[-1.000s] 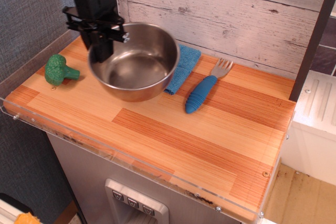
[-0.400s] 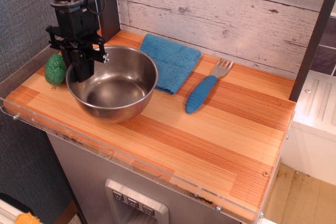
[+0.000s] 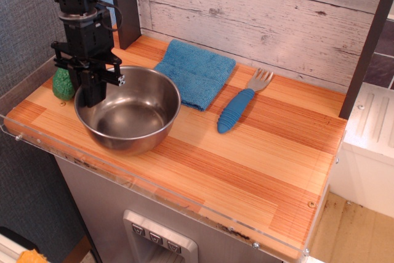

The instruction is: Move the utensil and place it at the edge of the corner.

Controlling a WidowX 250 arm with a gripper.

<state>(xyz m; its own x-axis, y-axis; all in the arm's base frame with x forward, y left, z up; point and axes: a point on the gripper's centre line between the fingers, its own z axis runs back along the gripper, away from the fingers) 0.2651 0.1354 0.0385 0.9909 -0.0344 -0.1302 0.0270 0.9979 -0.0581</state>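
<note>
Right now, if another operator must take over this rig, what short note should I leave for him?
Gripper: shut on the steel bowl, fingers clamped over its left rim.
Bowl: at the front-left part of the wood countertop, close to the clear acrylic strip; whether it rests on the wood or hangs just above, I cannot tell.
Nearby: green broccoli toy behind the gripper, blue cloth and blue-handled fork to the right, both apart from the bowl.
Done: bowl brought to the corner area.
Left: confirm it is set down at the edge, open the fingers, retract.

steel bowl (image 3: 128, 110) near countertop corner (image 3: 18, 129), fingers (image 3: 90, 93) gripping rim
</note>
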